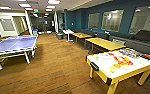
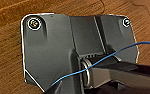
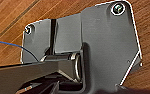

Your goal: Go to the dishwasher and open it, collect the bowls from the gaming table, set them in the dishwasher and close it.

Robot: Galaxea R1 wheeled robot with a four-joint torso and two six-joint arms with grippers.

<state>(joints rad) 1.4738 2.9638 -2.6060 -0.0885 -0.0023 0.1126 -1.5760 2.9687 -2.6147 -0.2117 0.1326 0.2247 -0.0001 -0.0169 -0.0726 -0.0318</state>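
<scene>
Bowls point(image 1: 117, 65) in bright colours are sitting on the gaming table point(image 1: 101, 65), a white-topped counter at four o'clock in the head view, beside board-game boxes point(image 1: 129, 52). A ping-pong table point(image 1: 12, 45) is standing at nine o'clock on the wooden floor point(image 1: 58, 65). Whether either gripper is wide or narrow cannot be told.

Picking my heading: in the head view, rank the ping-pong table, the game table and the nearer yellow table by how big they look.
1. Game table
2. Ping-pong table, close to it; nearness inflates both
3. Nearer yellow table
</scene>
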